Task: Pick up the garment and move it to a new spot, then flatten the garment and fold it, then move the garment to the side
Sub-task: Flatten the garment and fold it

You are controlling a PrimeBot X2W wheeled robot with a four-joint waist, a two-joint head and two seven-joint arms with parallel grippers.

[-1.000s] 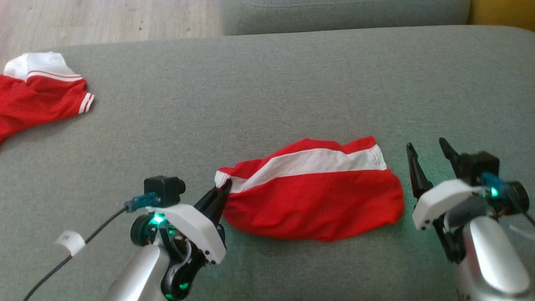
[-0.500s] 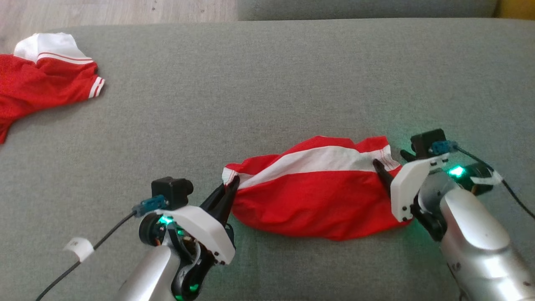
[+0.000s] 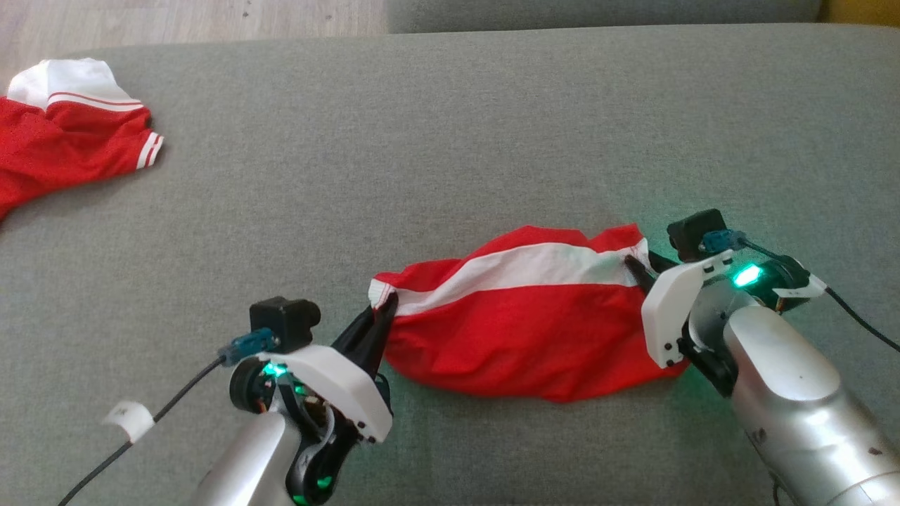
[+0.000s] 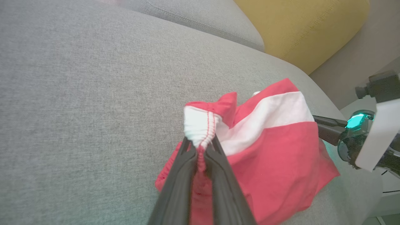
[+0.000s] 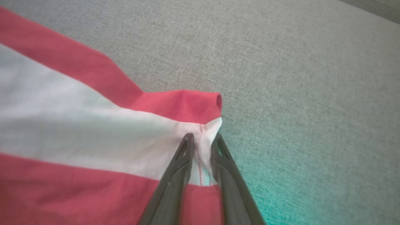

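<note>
Red garment [image 3: 520, 330] with white band: lies rumpled on grey sofa cushion [image 3: 422, 176], front centre. Clamped on its left hem corner: left fingers [image 4: 182, 165]. Closing on its right hem corner: right fingers [image 5: 176, 172].

Across the middle and upper centre of the head view I have wide, bare grey seat cushion [image 3: 436, 140], free for either arm. The red-and-white garment [image 3: 520, 323] spans the lower centre between my left gripper [image 3: 385, 310] and right gripper [image 3: 638, 263], so no straight pass there. A second red shirt [image 3: 63, 147] takes the upper left corner. The back cushion [image 3: 598, 13] walls off the top edge.
</note>
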